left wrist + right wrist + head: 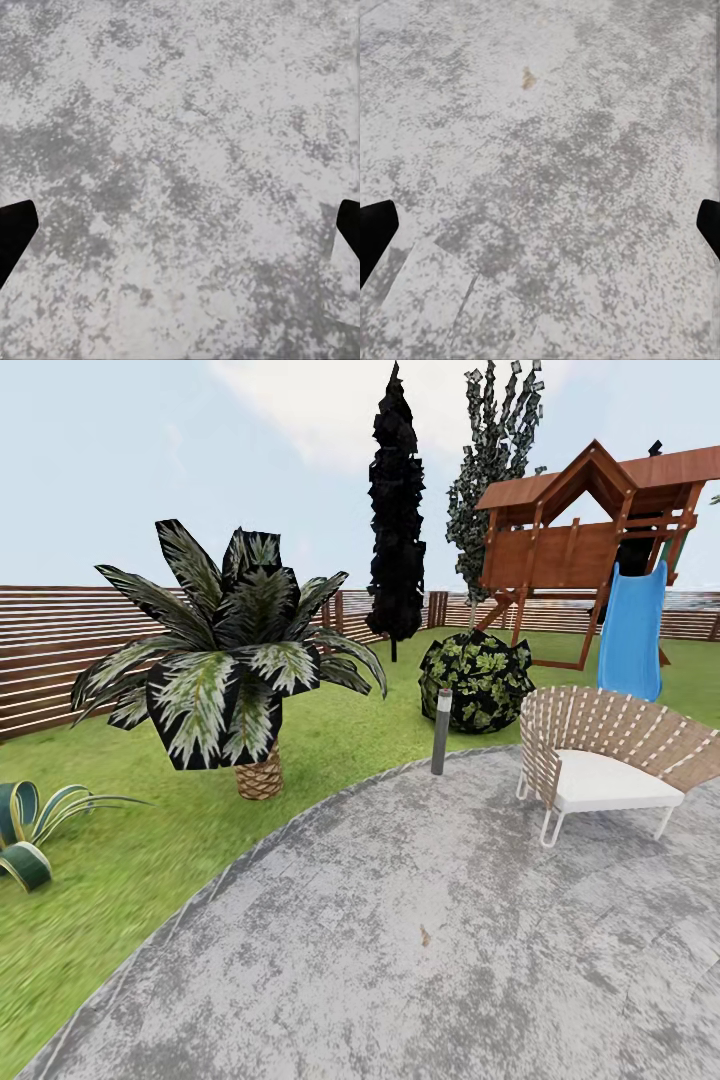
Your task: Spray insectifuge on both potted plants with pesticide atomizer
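Both wrist cams look down on mottled grey stone patio (430, 960). Left gripper (180, 229) and right gripper (540, 229): fingers spread wide, nothing between them. Small brown fleck (527, 77) ahead of the right gripper. Head cam, garden: lawn (150, 810), slat fence (40, 660); one palm (230, 660), one bollard (441, 731), one wicker chair (610, 760), one playhouse (590, 530) with slide. Atomizer, potted plants: can't locate.

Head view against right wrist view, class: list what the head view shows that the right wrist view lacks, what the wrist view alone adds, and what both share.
Head view alone: lawn, palm, striped agave, slat fence, grey bollard, wicker chair, playhouse with blue slide.

Right wrist view alone: the right gripper, its dark fingers spread apart.

Shared: the grey stone patio and a small brown speck on it.
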